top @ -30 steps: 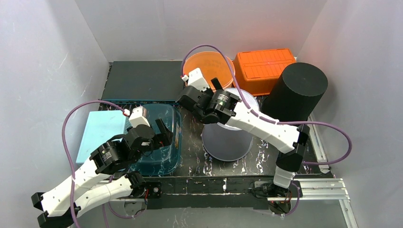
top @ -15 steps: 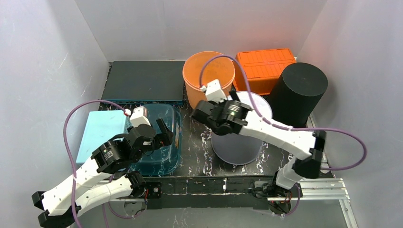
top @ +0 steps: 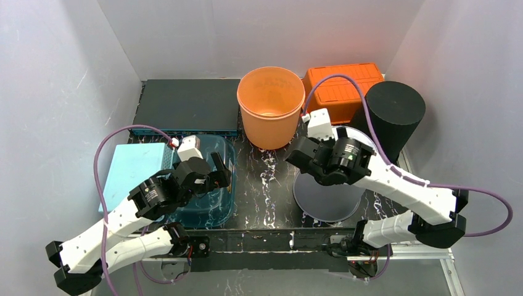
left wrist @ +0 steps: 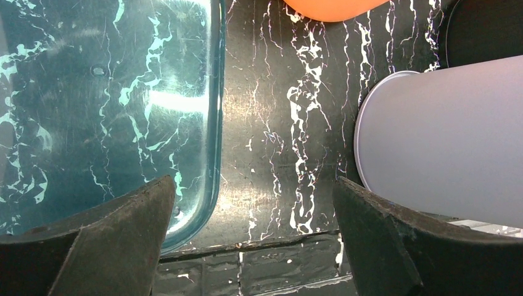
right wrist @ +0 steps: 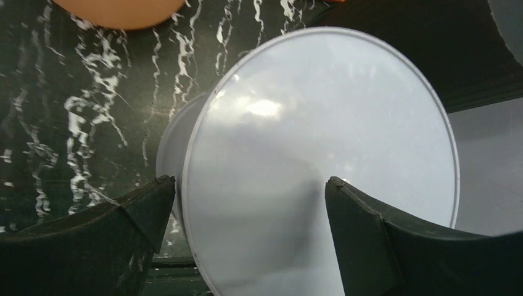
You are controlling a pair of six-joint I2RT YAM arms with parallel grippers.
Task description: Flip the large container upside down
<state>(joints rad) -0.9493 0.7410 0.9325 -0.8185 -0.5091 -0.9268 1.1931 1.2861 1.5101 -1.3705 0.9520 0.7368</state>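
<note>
The large container, a pale grey bucket [top: 327, 198] [right wrist: 321, 142] [left wrist: 444, 135], stands right of the table's middle with a flat closed face turned up. My right gripper [top: 311, 161] [right wrist: 248, 180] hangs just above that face, open, with nothing between its fingers. My left gripper [top: 214, 176] [left wrist: 253, 180] is open too and holds nothing. It hovers over the black marbled table top [left wrist: 277, 154], between a teal tub and the bucket.
A clear teal tub [top: 213, 200] [left wrist: 105, 111] lies under the left arm, with a light blue box [top: 132, 172] to its left. At the back are a dark board [top: 185, 105], an orange bucket [top: 271, 105], an orange crate [top: 345, 86] and a black cylinder [top: 395, 117].
My right arm has swung right and toward the near edge, uncovering the orange bucket. The grey bucket has shifted right with it. The left gripper has edged slightly right.
</note>
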